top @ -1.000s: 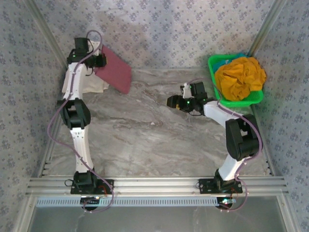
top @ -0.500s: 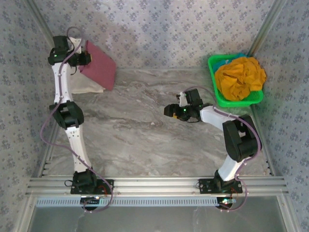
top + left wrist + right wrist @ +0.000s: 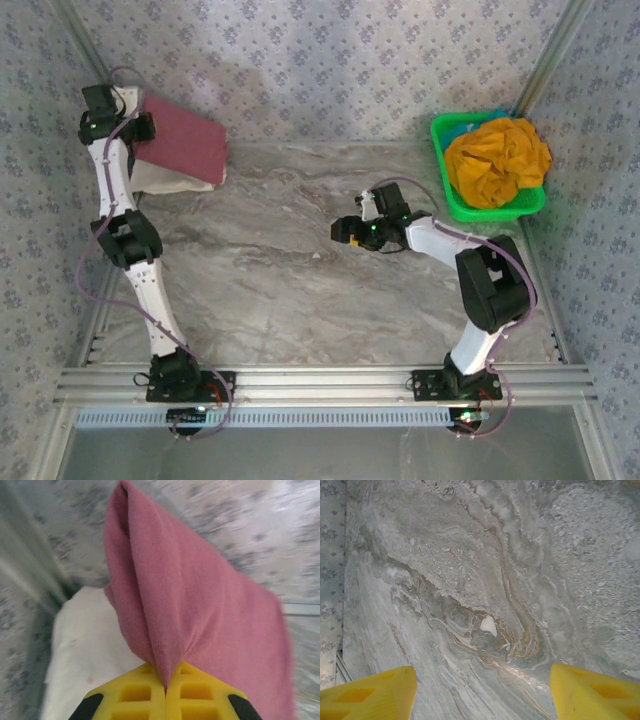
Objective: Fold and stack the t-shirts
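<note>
My left gripper [image 3: 143, 128] is at the far left corner, shut on an edge of the folded maroon t-shirt [image 3: 185, 148], which hangs lifted over the folded cream-white t-shirt [image 3: 165, 181]. In the left wrist view the yellow fingers [image 3: 145, 690] pinch a fold of the maroon t-shirt [image 3: 200, 600], with the cream-white t-shirt [image 3: 85, 640] below. The mustard-orange t-shirt [image 3: 497, 158] lies crumpled in the green basket [image 3: 487, 211]. My right gripper [image 3: 340, 229] stands open over bare marble near the table's middle; its yellow fingers [image 3: 370, 697] are wide apart with nothing between.
The basket sits at the far right corner against the patterned wall. Aluminium frame rails run along the left and right sides and across the near edge [image 3: 320, 380]. The marble tabletop [image 3: 300, 290] lies between the arms.
My left gripper has carried the maroon t-shirt leftward and back toward the far left corner, over the cream-white one. The right gripper has drifted a little left.
</note>
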Robot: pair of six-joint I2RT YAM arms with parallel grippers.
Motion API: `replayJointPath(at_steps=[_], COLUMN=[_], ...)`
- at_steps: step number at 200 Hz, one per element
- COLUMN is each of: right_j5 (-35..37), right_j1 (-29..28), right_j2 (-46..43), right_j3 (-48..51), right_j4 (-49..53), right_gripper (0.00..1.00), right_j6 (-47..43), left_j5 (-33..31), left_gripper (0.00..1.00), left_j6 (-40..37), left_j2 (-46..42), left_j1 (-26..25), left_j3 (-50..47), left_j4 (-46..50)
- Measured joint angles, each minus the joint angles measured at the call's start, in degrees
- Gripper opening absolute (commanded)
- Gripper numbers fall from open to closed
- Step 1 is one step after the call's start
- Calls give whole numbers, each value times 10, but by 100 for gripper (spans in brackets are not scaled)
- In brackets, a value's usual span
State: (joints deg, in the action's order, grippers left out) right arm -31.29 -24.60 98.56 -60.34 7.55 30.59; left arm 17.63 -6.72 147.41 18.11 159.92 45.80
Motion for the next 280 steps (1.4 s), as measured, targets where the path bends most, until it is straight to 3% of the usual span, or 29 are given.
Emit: replayJointPath(at_steps=[7,10,14,54,88,103,134,157,189,211,235,257,280], right_j5=[0,0,0,1,17,36,100,189,314,373,430,480,487], right_j1=[-1,-1,-1,-1,-2,-2,3,7,21,52,105,135,163], right_j2=[0,0,0,0,0,-3,-34,-82,-188,-258,-305,-326,-319], right_j3=[-2,-2,-3,-9,-18,-27,-38,-35,30,109,199,285,342], right_j4=[1,2,3,7,14,18,28,29,-10,-48,-86,-151,-204], right_gripper=[73,73,73,73,74,75,83,96,100,100,100,100,100], right_j6=[0,0,0,0,-12,-27,-72,-117,-181,-205,-214,-243,-267], left_j5=[-21,-32,-45,-158,-174,-170,-155,-140,-184,-250,-294,-316,-322], left_gripper=[74,95,99,100,100,100,100,100,100,100,100,100,100], left_j6=[-6,-7,-13,-38,-14,0,45,97,138,150,148,134,123], left_j2=[11,16,22,48,20,-47,-260,-433,-674,-762,-781,-767,-735], left_j1=[3,4,6,11,7,-1,-47,-99,-177,-224,-240,-242,-242], left_j3=[0,0,0,0,-35,-155,-520,-776,-1085,-1222,-1337,-1368,-1369], left_j4=[-7,-10,-14,-27,-36,-78,-244,-387,-547,-625,-694,-696,-746])
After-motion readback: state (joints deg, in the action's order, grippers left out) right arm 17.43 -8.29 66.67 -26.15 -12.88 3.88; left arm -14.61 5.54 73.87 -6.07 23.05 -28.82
